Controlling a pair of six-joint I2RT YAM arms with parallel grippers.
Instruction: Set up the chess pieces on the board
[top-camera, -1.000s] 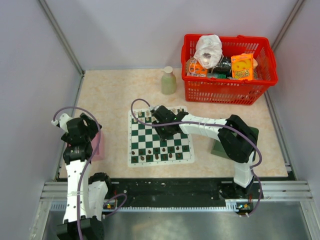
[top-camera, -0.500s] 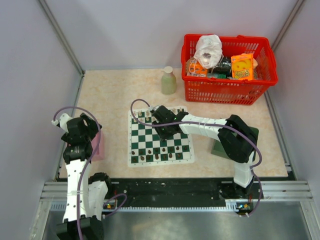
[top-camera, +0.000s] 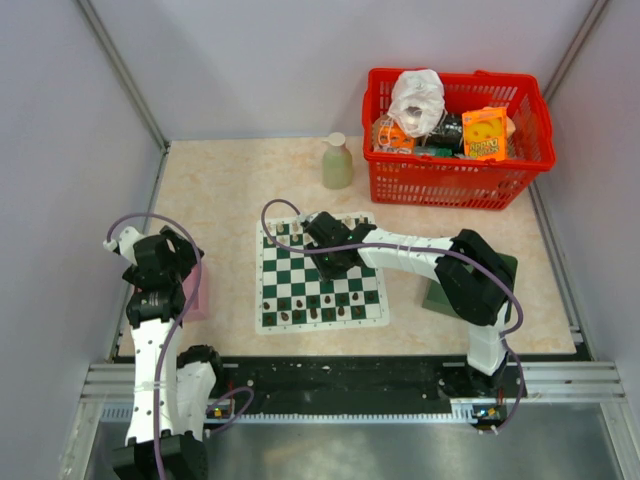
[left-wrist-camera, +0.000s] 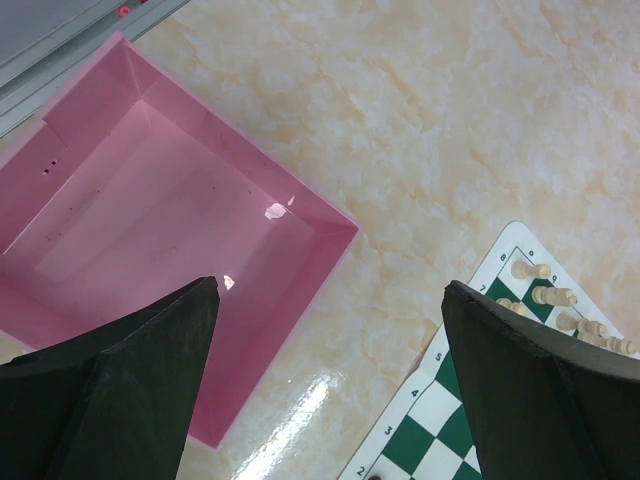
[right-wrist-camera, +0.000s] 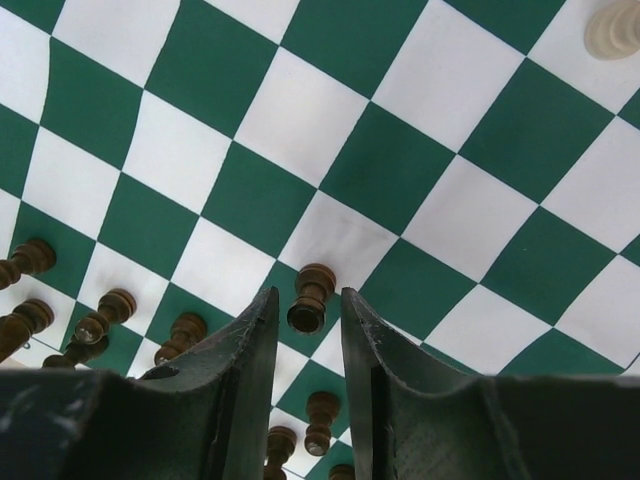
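Above the board (right-wrist-camera: 450, 100), the right gripper (right-wrist-camera: 308, 293) has its jaws either side of 1 brown pawn (right-wrist-camera: 307, 305), which stands ahead of the other brown pieces (right-wrist-camera: 185, 330). Whether they pinch it, I cannot tell. It looks light, smooth and easily tipped, so take its narrow stem. The left gripper (left-wrist-camera: 330, 283) gapes wide.

- Robotics laboratory cell: plain pale wall panels (top-camera: 250, 60) held in aluminium struts (top-camera: 122, 75)
- Left arm (top-camera: 150, 340) and right arm (top-camera: 470, 290) bolted to a metal rail (top-camera: 350, 382) at the table (top-camera: 230, 180) edge
- Staged props: chequered board (top-camera: 290, 287), red basket (top-camera: 450, 185)
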